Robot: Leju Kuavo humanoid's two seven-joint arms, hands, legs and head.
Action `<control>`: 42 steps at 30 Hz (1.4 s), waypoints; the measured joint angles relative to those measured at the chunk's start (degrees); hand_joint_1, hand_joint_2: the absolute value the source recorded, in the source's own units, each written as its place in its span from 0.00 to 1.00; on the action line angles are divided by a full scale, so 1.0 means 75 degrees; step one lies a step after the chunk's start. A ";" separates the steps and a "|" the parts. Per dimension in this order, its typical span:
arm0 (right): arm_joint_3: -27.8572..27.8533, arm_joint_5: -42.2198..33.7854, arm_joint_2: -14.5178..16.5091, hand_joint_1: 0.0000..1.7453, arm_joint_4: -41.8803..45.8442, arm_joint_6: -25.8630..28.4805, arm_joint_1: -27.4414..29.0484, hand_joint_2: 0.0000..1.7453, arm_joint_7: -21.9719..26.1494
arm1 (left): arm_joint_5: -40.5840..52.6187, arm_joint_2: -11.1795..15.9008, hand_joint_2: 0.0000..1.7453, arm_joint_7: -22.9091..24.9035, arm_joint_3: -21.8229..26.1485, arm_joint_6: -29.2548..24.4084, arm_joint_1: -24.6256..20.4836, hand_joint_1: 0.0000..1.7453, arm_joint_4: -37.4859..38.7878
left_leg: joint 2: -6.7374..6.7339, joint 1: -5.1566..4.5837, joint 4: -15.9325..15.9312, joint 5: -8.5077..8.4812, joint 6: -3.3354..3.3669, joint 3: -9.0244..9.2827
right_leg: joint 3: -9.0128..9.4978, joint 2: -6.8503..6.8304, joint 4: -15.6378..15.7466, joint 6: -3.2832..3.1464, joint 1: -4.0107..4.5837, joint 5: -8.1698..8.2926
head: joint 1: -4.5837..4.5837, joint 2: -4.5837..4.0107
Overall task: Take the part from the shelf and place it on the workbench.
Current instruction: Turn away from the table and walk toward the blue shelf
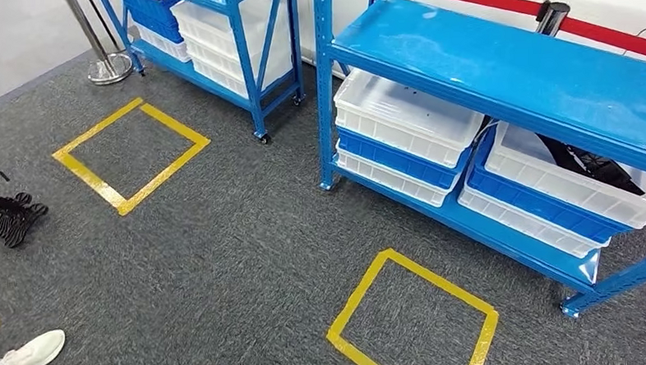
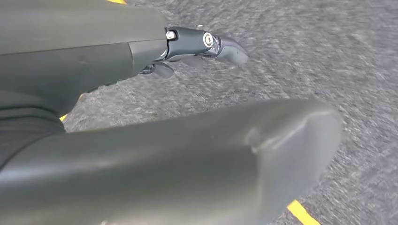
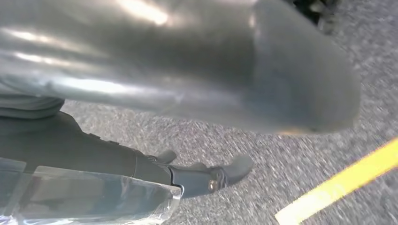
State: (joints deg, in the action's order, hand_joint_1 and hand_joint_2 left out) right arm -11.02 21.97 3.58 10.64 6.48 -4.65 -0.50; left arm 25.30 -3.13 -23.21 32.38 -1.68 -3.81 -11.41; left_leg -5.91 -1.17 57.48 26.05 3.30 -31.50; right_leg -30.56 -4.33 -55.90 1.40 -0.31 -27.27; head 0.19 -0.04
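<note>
- A black thing [image 1: 592, 167] lies in a white bin [image 1: 550, 185] at the right of the head view, on the lower level of the blue shelf [image 1: 496, 68]. I judge this may be the part, but its shape is too unclear to be sure.
- A piece of clear plastic [image 3: 94, 197] lies close against the dark fingers of the right hand [image 3: 206, 178]. It is film stuck on the hand's own shell.
- One finger of the right hand is stretched out straight. The hand does not grip the plastic.
- The left hand [image 2: 202, 44] has its fingers apart and nothing in them. It hangs over the grey carpet [image 1: 240, 235].
- A square of yellow tape [image 1: 358, 294] is on the carpet at the lower middle of the head view, just before the shelf.
- A second blue shelf [image 1: 253, 70] with bins stands at the upper left, and a person's white shoe [image 1: 31, 353] is at the lower left corner.
- In my judgement the robot is walking, not reaching: both arms hang low.
- If the part is not yet taken, the next move calls for standing in the tape square and facing the bin.
</note>
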 joint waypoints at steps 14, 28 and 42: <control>-0.0010 0.0023 0.0046 0.00 0.0000 0.0017 0.0039 0.00 0.0006 | 0.0083 0.0009 0.00 -0.0020 0.0040 -0.0034 0.0035 0.00 0.0003 | 0.1256 0.0463 0.0295 0.0299 -0.0533 0.0169 | -0.0181 0.1251 -0.0052 -0.0132 -0.0210 0.0337 | -0.0065 0.0001; -0.0083 0.0074 0.0031 0.00 -0.0002 0.0035 0.0062 0.00 0.0021 | 0.0166 -0.0009 0.00 -0.0064 0.0051 -0.0074 0.0012 0.00 -0.0003 | 0.0150 0.0229 -0.0131 -0.0110 -0.0115 0.0020 | -0.0489 0.0234 -0.0779 0.0165 -0.0141 -0.0088 | 0.0125 0.0001; -0.0117 0.0725 0.0081 0.00 0.0000 0.0475 0.0062 0.00 -0.0116 | 0.0256 -0.0014 0.00 -0.0228 0.0173 -0.0245 -0.0006 0.00 0.0001 | 0.0796 0.0306 0.1447 0.0723 -0.0448 -0.0484 | -0.0167 0.0728 -0.0012 -0.0381 -0.0075 0.0322 | 0.0012 0.0000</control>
State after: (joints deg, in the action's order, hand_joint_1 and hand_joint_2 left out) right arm -11.89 27.41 4.19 10.64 10.04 -4.18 -1.37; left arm 27.22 -3.23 -24.92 33.68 -3.51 -3.86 -11.40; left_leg 0.06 1.13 68.33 31.47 -0.06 -35.13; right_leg -31.82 1.13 -55.98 -1.46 -0.88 -24.86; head 0.28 -0.04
